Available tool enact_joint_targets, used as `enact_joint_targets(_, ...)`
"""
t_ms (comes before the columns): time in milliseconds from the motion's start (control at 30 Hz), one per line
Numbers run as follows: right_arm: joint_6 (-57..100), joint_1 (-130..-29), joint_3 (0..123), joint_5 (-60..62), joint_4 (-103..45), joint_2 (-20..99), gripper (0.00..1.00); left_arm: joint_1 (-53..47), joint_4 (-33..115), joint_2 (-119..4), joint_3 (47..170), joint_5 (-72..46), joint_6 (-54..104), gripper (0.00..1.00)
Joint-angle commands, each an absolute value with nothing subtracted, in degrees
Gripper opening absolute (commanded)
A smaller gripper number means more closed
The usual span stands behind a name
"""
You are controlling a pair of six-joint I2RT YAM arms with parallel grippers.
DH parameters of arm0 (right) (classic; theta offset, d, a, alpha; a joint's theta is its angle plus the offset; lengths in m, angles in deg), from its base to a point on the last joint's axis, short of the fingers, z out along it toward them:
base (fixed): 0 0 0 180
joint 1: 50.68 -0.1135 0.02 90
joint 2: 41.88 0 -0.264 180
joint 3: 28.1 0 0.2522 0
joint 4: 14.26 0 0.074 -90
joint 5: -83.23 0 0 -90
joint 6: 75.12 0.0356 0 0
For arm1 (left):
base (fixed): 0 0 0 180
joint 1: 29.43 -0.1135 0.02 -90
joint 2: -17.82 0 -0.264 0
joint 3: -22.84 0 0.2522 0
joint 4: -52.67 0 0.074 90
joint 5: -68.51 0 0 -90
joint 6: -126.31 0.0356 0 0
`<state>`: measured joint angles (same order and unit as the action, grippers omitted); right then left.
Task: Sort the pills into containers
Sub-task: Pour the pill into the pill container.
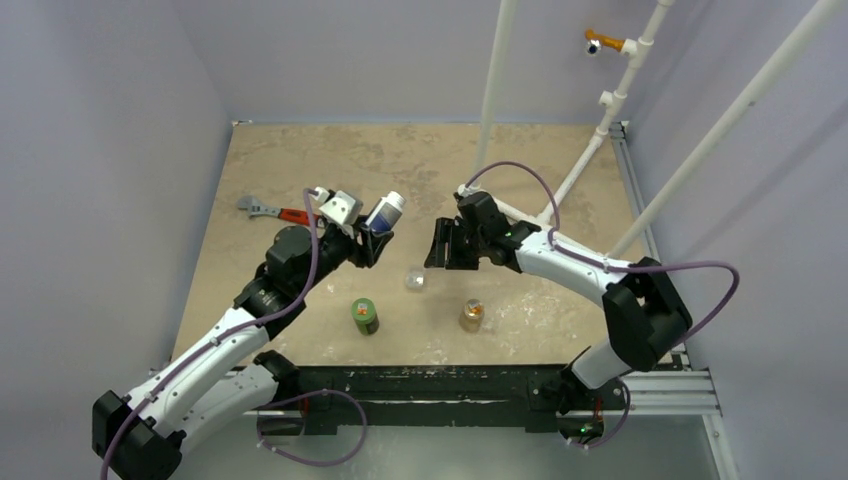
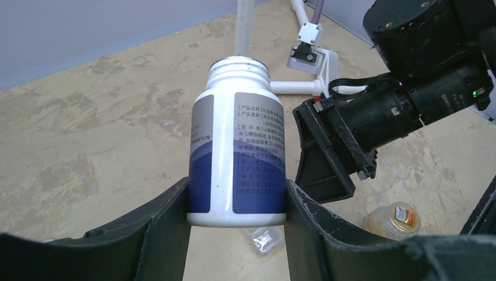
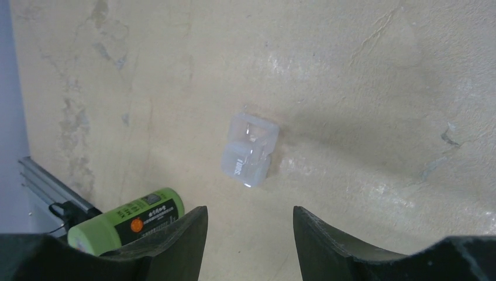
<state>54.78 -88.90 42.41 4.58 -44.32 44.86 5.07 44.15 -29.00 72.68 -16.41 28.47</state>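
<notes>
**Headcount on the table**

I count three pill bottles. The green bottle stands left of the clear case, the amber bottle right of it, and the white bottle is raised beyond it. There is one case and one wrench, far left of it. Two arms flank it, the left arm and the right arm.

We see a mottled tan table with a small clear plastic case lying flat near its middle; from these views we cannot tell whether anything is inside the case. A green bottle stands on the surface nearer the arm bases than the case and to the case's left. A tan-orange bottle stands nearer than the case and to its right. A wrench with a red grip lies flat well to the left of the case and farther back.
</notes>
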Motion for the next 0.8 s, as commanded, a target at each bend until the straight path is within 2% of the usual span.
enact_joint_targets(0, 53.40, -90.57, 43.55, -0.28, -39.06, 46.95, 0.55, 4.66, 45.32, -27.92, 72.71, -17.45, 29.53, 0.00)
enact_joint_targets(433, 51.68, -93.11, 50.79, -5.68, -40.20, 55.46, 0.47, 4.63, 44.68, -28.18, 72.91, -17.53, 30.04, 0.00)
enact_joint_targets(767, 50.53, -94.47, 53.85, -9.25, -43.97, 57.10, 0.28, 4.57, 45.24, -29.46, 73.08, -17.36, 30.31, 0.00)
